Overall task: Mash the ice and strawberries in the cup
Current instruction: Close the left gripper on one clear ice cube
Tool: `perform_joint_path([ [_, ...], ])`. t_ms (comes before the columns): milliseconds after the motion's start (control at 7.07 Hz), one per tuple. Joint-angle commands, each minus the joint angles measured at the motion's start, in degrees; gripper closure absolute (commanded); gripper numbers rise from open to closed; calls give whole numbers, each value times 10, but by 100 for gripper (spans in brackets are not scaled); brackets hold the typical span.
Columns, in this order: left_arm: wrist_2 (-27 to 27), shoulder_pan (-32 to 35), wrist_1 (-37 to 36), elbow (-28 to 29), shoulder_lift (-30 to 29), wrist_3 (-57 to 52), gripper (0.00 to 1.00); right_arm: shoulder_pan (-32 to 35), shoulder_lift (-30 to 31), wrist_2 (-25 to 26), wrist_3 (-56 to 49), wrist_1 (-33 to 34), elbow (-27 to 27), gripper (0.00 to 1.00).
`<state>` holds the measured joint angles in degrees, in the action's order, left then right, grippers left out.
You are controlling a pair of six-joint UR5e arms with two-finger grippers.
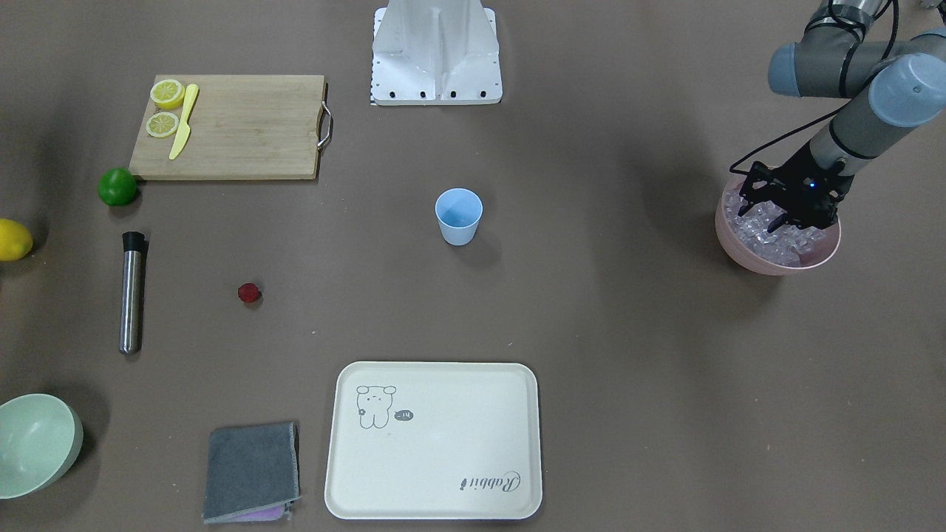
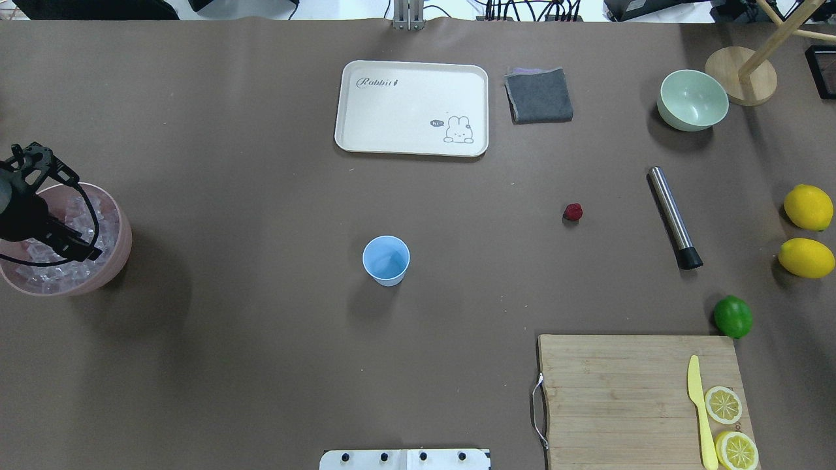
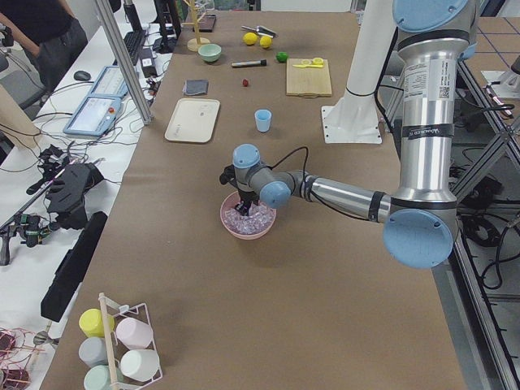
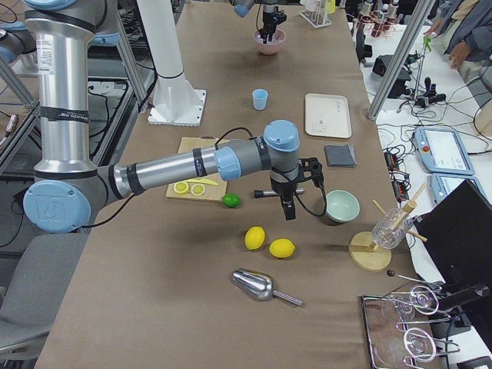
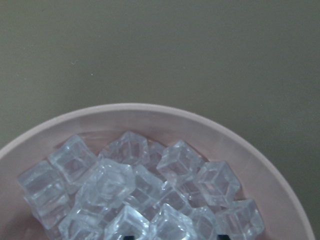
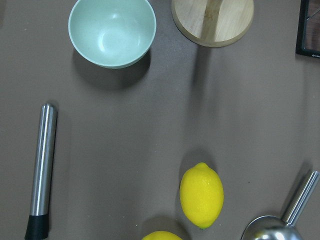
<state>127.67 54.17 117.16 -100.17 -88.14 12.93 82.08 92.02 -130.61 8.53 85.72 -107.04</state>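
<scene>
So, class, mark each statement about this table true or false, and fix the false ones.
1. The cup has ice in it. False: it holds nothing; the ice is all in the pink bowl.
2. The strawberry lies on the table, apart from the cup. True.
3. The fingers of the left gripper are down at the ice in the pink bowl. True.
4. The muddler stands upright. False: it lies flat on the table.
5. The yellow knife rests on the cutting board. True.
</scene>
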Motion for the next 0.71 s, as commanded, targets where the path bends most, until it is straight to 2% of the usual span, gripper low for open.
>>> perform_joint_path([
  [0,1,-1,0,-1,0,1,100,0,1,0,0,0,0,0],
  [566,20,15,-7,-20,-1,2,100,1,3,-2,0,1,-1,0],
])
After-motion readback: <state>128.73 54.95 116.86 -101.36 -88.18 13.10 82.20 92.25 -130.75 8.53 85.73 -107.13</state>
